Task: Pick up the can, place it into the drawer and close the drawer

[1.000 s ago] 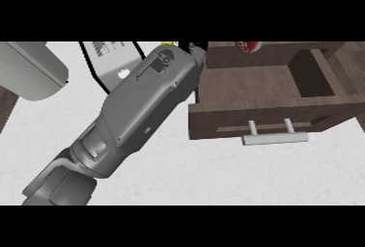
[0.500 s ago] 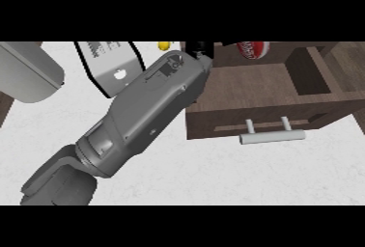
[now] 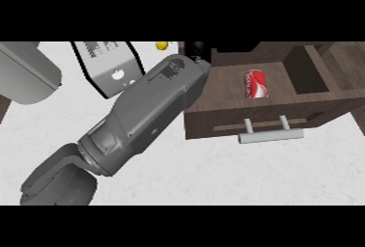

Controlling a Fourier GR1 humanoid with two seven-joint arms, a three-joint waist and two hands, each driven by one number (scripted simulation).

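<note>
Grey rounded body [image 3: 27, 72], far left of the hand, cut off by the view's edge; kind cannot be told.
White box [image 3: 107, 67] with dark edging, left of the hand; a small yellow thing [image 3: 162, 46] just right of it at the top edge.
Left hand [image 3: 197, 49]: only a dark patch shows past the grey forearm [image 3: 146, 116], at the drawer's back left corner; whether its fingers are apart or together cannot be told; it is not clamped on the can.
Drawer [image 3: 214, 123]: open, dark wood, right of and nearer than the hand; front panel faces the robot.
Can [image 3: 257, 84]: red, lying on its side on the drawer floor, right of the hand and clear of it; half a second ago it sat up at the top edge close by the hand, so it has been let go and has come to rest inside.
Handle [image 3: 271, 136]: pale bar on the drawer front, well right of and below the hand; untouched.
Right hand: not seen.
Judgement: placing looks done; closing the drawer remains, most likely by pushing the front panel.
</note>
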